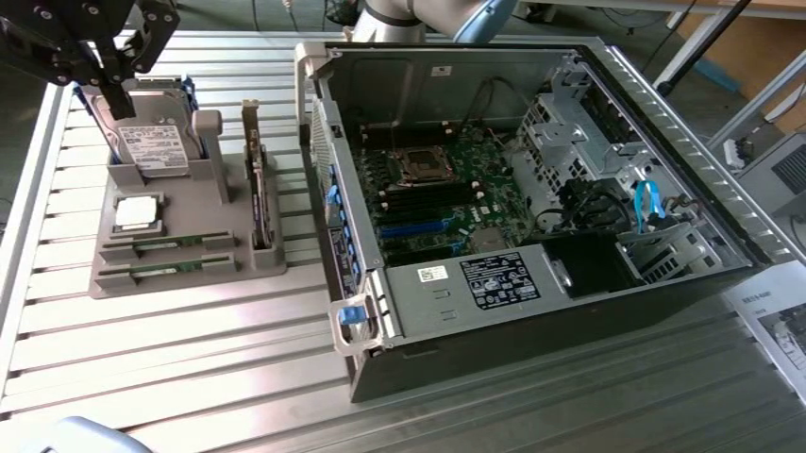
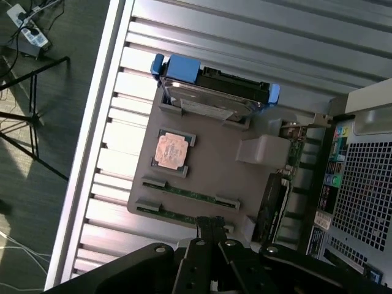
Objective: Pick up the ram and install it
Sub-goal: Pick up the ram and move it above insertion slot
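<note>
Two ram sticks lie on edge in the slots of a grey holder (image 1: 120, 283): one (image 1: 168, 244) (image 2: 191, 195) and one beside it (image 1: 161, 272) (image 2: 174, 214), nearer the holder's edge. My gripper (image 1: 120, 102) (image 2: 212, 228) hangs high above the holder at the exterior view's upper left, in front of the upright hard drive (image 1: 158, 142). Its fingers are shut together with nothing between them. In the wrist view the fingertips sit over the nearer stick's end. The open computer case (image 1: 655, 132) lies at the exterior view's right, its motherboard (image 1: 422, 193) exposed.
The holder also carries a copper-topped processor (image 2: 170, 150) (image 1: 136, 214), the silver hard drive (image 2: 211, 98) in a blue frame, and an upright expansion card (image 1: 259, 189) (image 2: 272, 205). The case's perforated rear panel (image 2: 361, 184) stands close beside the holder. Slatted metal table (image 1: 189, 377); papers (image 1: 779, 326).
</note>
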